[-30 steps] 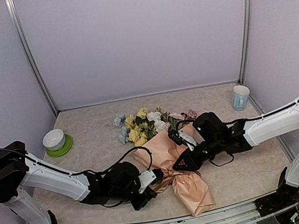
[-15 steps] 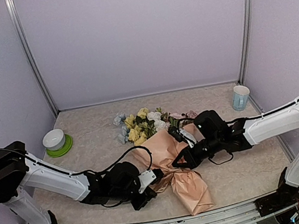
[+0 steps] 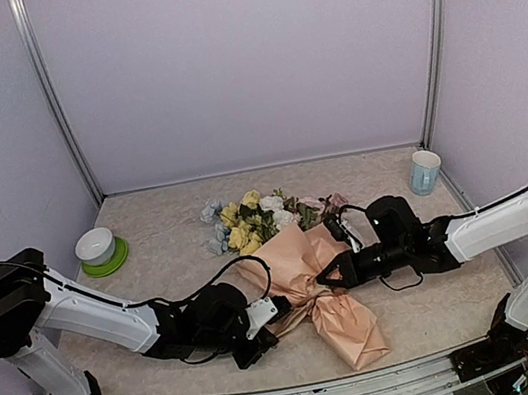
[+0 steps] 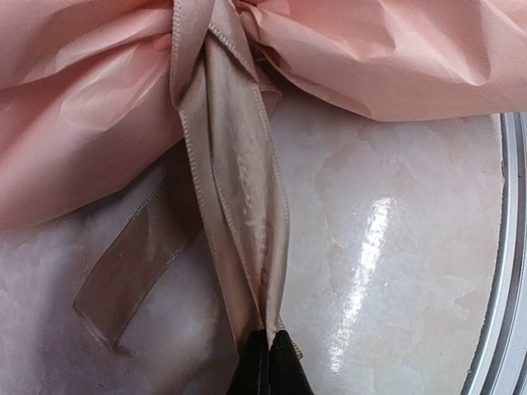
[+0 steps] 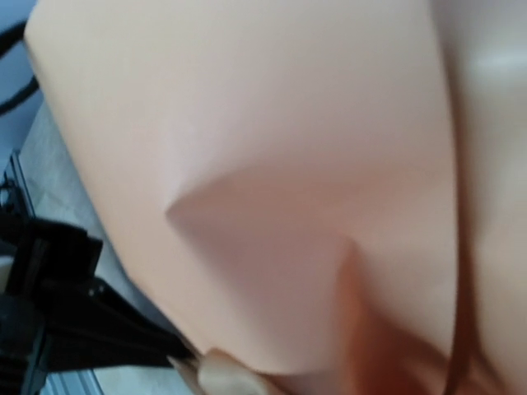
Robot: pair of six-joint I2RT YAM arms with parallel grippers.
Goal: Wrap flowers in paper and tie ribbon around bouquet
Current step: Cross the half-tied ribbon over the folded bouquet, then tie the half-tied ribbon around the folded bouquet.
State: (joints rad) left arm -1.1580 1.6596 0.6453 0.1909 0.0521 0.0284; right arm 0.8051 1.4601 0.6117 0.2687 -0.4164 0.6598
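Ribbon (image 4: 239, 214) clamped in left gripper (image 4: 268, 350), seen only wrist-side.

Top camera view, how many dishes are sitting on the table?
3: a small white bowl on a round green saucer at the far left, and a pale blue-green mug in the far right corner. The peach paper-wrapped bouquet might hide more.

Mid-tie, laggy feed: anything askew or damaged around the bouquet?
Nothing stands out. The ribbon cinches the bouquet at its waist, one tail taut in the jaws of the left gripper, the other slack on the table.
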